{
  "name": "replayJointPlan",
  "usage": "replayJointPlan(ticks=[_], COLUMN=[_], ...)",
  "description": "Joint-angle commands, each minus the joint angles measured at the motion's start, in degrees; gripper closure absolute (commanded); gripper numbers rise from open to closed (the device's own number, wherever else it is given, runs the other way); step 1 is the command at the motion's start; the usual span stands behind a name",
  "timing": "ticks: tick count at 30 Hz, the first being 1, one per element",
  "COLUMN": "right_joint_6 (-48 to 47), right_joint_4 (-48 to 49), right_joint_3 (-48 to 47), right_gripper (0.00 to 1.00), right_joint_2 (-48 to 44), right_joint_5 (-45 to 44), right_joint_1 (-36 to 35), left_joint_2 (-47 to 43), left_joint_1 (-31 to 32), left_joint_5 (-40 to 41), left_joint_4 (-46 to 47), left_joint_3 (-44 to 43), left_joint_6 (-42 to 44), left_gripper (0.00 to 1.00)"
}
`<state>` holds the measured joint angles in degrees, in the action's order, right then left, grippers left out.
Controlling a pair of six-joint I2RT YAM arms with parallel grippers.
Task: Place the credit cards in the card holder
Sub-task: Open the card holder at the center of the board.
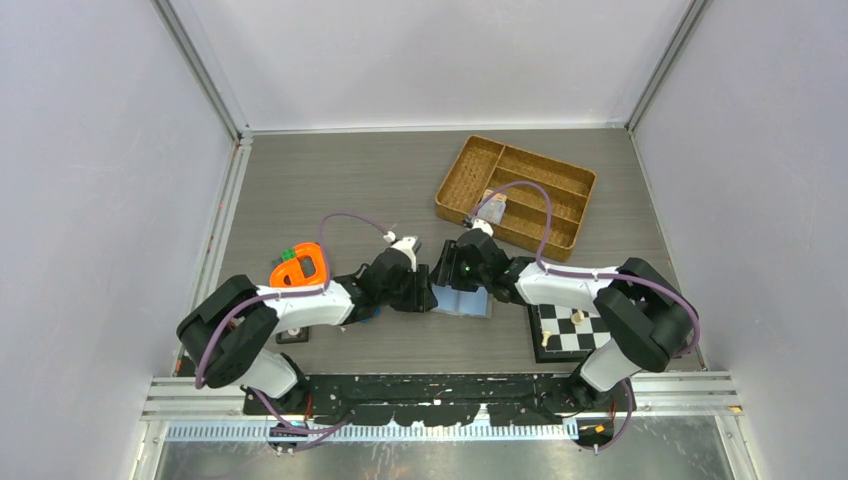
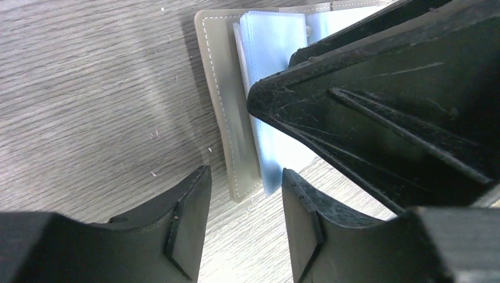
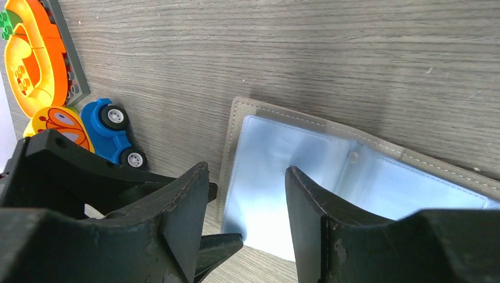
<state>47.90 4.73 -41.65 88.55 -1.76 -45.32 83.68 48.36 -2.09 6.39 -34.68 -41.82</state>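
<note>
The card holder [image 1: 463,302] lies open on the table, grey outside with light blue sleeves inside. It also shows in the left wrist view [image 2: 227,112] and the right wrist view [image 3: 306,159]. My left gripper [image 1: 424,292] is open and empty at the holder's left edge, jaws low over its corner [image 2: 244,180]. My right gripper [image 1: 452,276] is open and empty above the holder's left sleeve [image 3: 247,174]. The two grippers nearly touch; the right one's body [image 2: 389,100] covers the upper right of the left wrist view. Pale credit cards [image 1: 492,210] seem to lie in the wicker tray, partly behind a cable.
The wicker tray [image 1: 520,160] with compartments stands at the back right. A small chessboard [image 1: 572,330] lies near the right arm's base. An orange toy [image 1: 300,266] and a blue toy car [image 3: 112,127] sit left of the holder. A small black tile [image 1: 292,336] lies front left.
</note>
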Motion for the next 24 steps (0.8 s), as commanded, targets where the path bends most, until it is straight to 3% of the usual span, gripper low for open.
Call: replayJointPlan(ticks=[1,12,19,24], right_joint_6=[0.74,-1.98,-8.63,-8.69], right_joint_4=[2.31,-2.16,-13.85,-17.81], right_joint_3=[-1.08,-2.43,-6.6,-6.68], right_gripper=[0.45,0.41,0.32,0.31], right_joint_2=[0.1,-4.17,-10.56,-11.78], right_joint_5=[-1.81,-3.46,-9.57,-11.19], right_joint_1=[-0.29,-0.04,1.03,2.51], left_joint_2=[1.1,2.8,3.71,4.01], left_joint_1=[-0.19,-0.19,-0.19,-0.19], left_joint_5=[0.28,1.64,1.33,1.21], left_joint_4=[5.6,8.9,8.82,8.99], left_joint_3=[1.01,2.23,1.56,1.3], left_joint_6=[-2.44,-5.73,-5.73,-5.53], left_gripper=[0.53,0.82,0.83,0.84])
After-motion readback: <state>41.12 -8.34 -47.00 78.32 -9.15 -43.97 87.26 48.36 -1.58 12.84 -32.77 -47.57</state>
